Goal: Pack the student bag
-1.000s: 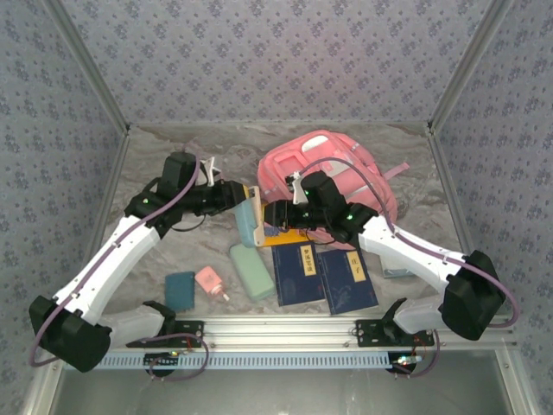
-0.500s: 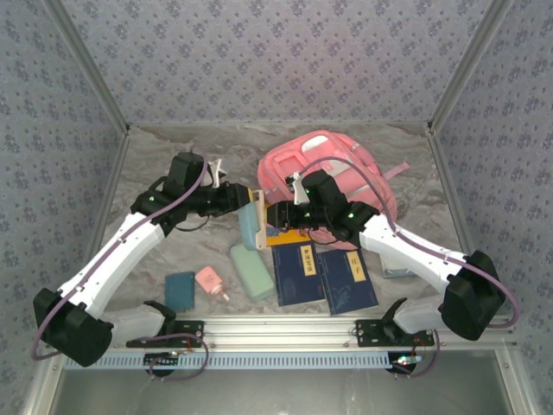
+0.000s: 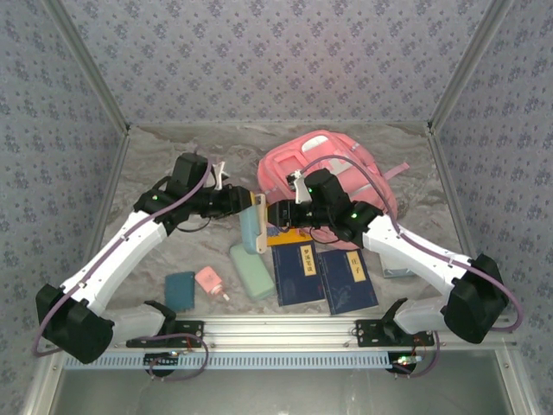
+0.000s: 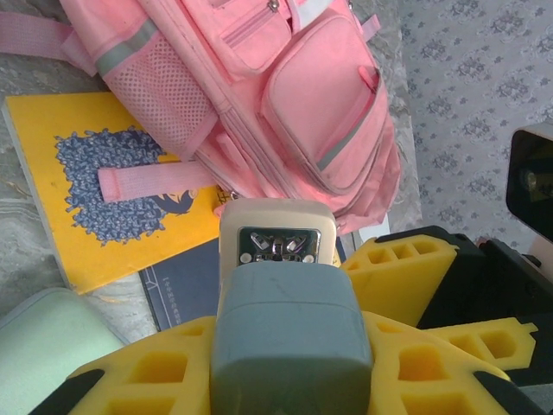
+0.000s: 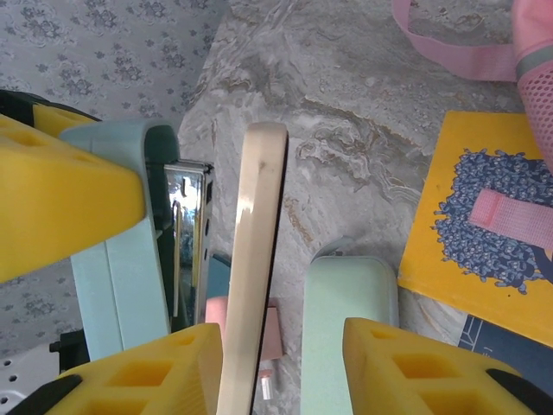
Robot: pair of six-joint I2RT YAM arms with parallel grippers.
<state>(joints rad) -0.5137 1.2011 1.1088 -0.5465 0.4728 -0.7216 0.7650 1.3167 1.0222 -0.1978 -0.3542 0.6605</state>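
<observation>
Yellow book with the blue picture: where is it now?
Seen from the left wrist, the yellow book lies in the middle of the table, one edge under the pink backpack, a pink strap across its cover, a dark blue book beside it.

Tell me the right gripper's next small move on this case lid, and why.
I'd probably close the right gripper on the cream lid. The lid stands ajar, edge-on between its yellow fingers, close to one with a clear gap to the other, so it isn't gripped yet. The left gripper clamps the pale blue case body, so the case should hold steady.
</observation>
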